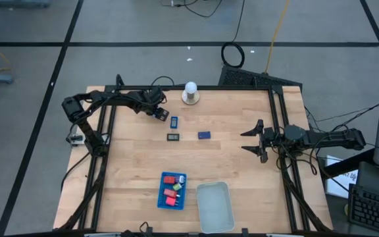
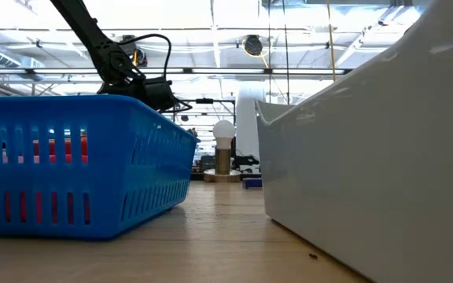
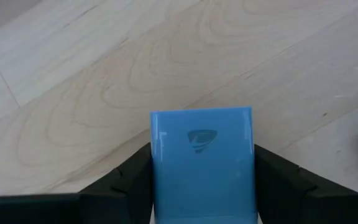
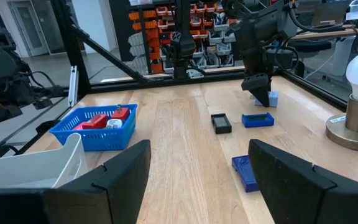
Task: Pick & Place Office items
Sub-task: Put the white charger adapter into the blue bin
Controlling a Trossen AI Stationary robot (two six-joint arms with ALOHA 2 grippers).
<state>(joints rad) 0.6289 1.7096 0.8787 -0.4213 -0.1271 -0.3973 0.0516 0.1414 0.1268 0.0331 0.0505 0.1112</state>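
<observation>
My left gripper [image 1: 160, 113] is near the table's far left and is shut on a light blue rectangle [image 3: 202, 162]; the right wrist view shows that gripper [image 4: 260, 93] with the piece [image 4: 272, 98] at its tips. On the wood lie a blue-framed piece [image 1: 174, 121], a black rectangle [image 1: 174, 137] and a dark blue rectangle [image 1: 204, 135]. Red, green and other pieces lie in the blue basket [image 1: 173, 189]. My right gripper [image 1: 255, 139] is open at the table's right side, clear of everything. My left gripper pinches the light blue rectangle between its two fingers [image 3: 135, 180], which are on its two long side edges [image 3: 156, 168]. The fingers slant down from the table's left. Whether the piece is lifted or still touches the wood, I cannot tell.
A white ball on a round base [image 1: 190, 92] stands at the far edge. A pale tray [image 1: 214, 205] sits beside the blue basket at the near edge. Bare wood [image 1: 235, 164] lies between the loose pieces and both containers.
</observation>
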